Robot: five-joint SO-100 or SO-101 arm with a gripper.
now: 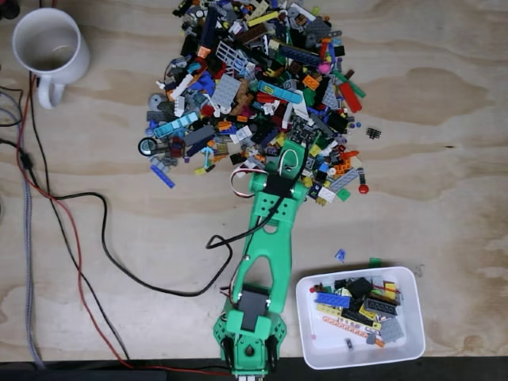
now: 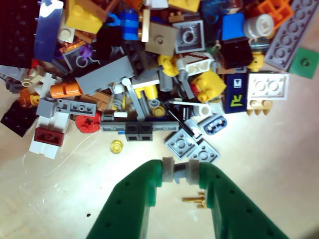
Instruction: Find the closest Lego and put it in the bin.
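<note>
End effector [image 2: 180, 171] pinches one small grey Lego piece [image 2: 179, 170]

green arm stretched forward, gripper [image 2: 180, 171] pinched on a small piece.

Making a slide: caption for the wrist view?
Green gripper clamps a small grey Lego piece at the edge of the mixed brick pile.

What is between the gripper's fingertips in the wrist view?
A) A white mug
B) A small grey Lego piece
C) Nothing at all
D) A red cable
B: in the wrist view the green gripper is shut on a small grey Lego piece, just short of the pile.
</note>
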